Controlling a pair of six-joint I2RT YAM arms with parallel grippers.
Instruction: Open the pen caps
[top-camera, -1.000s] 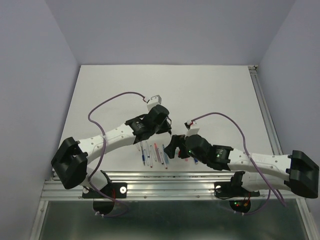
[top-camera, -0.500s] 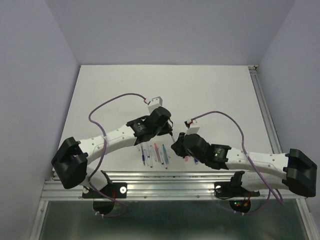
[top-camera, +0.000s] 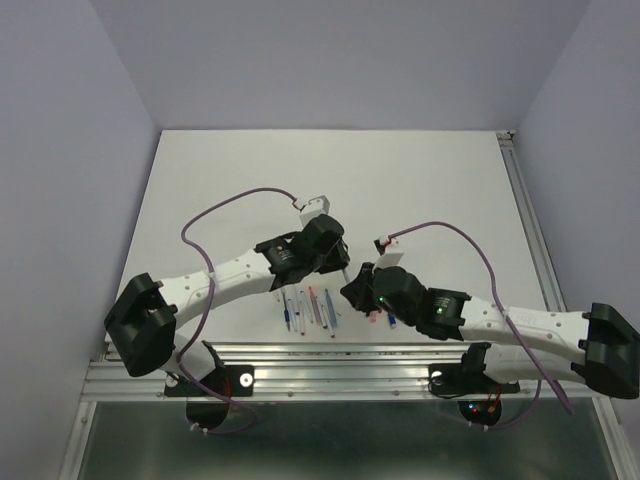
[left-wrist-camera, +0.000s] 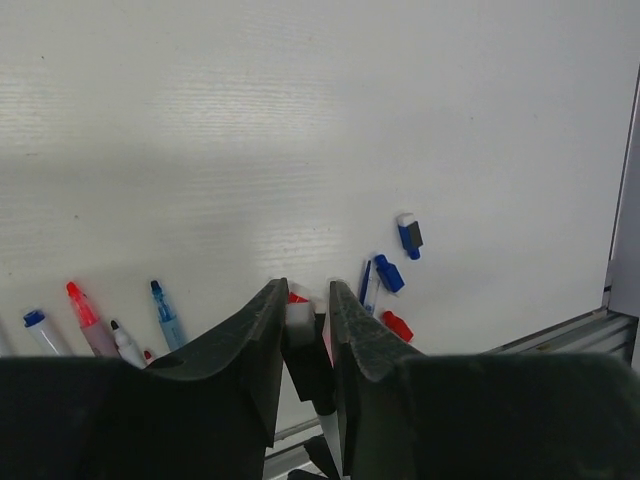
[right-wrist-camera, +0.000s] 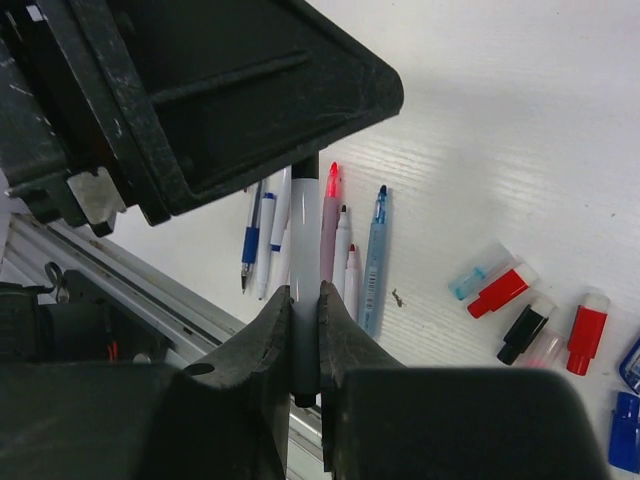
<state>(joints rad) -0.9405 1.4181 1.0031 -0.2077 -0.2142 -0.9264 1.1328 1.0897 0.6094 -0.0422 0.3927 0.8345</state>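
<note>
Since a second ago our right gripper (right-wrist-camera: 305, 298) has pressed in toward the left gripper (left-wrist-camera: 305, 292) and clamped tight on a pen (right-wrist-camera: 305, 250) that runs up between the two. Nearest us, the metal rail (top-camera: 330, 355) bounds the table (top-camera: 400, 170). Just beyond it lie the pens (top-camera: 308, 308) in a row, with the pen caps (right-wrist-camera: 500, 290) loose to their right, apart from both grippers. We cannot tell whether the left fingers (left-wrist-camera: 260, 340), narrowly parted, grip what sits between them. Only the right wrist view shows red, black, pink and blue caps singly; only the top view shows the broad white table stretching beyond the grippers to its far edge
</note>
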